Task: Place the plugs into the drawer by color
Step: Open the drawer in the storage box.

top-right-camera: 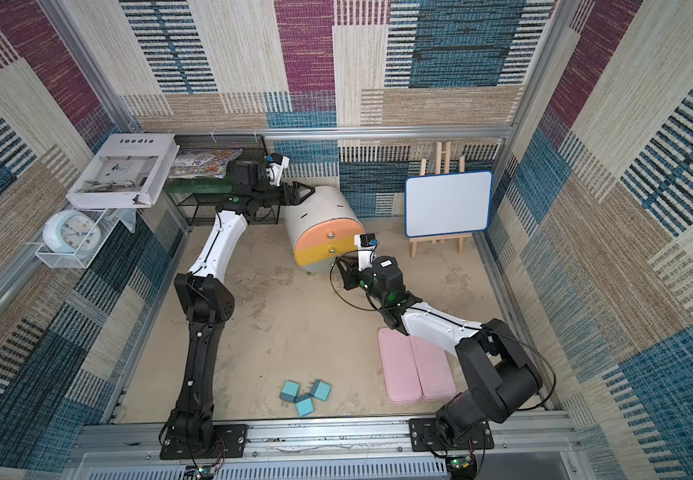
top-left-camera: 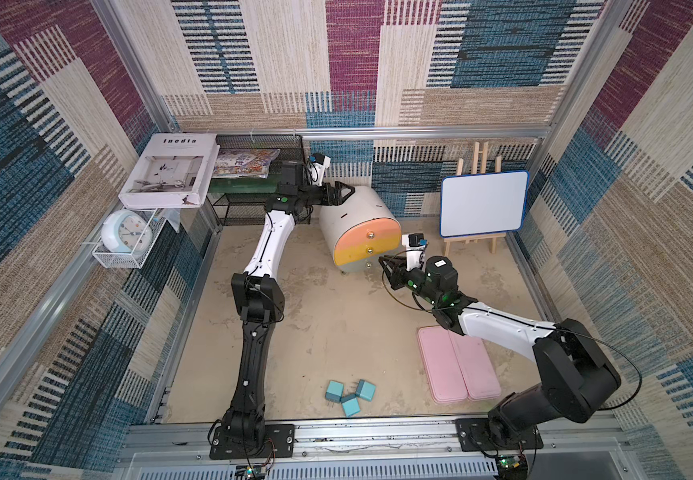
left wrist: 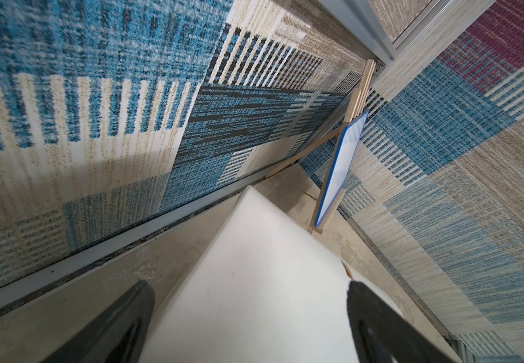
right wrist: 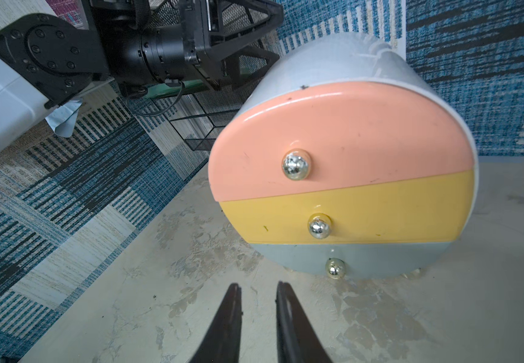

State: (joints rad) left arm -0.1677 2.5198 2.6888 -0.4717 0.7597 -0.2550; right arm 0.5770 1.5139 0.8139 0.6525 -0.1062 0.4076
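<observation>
Beige tabletop (top-left-camera: 315,324): drawer (top-left-camera: 357,216), blue plugs (top-left-camera: 351,405), pink cases (top-left-camera: 457,370), whiteboard easel (top-left-camera: 484,203).

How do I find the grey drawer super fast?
Look at the white drum cabinet standing beside the whiteboard at the back. Its round face has three stacked fronts. The grey drawer is the bottom strip, under the yellow front, and the thinnest of the three.

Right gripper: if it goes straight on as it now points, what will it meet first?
Probably the drawer, low on its grey front; depth is unclear.
</observation>
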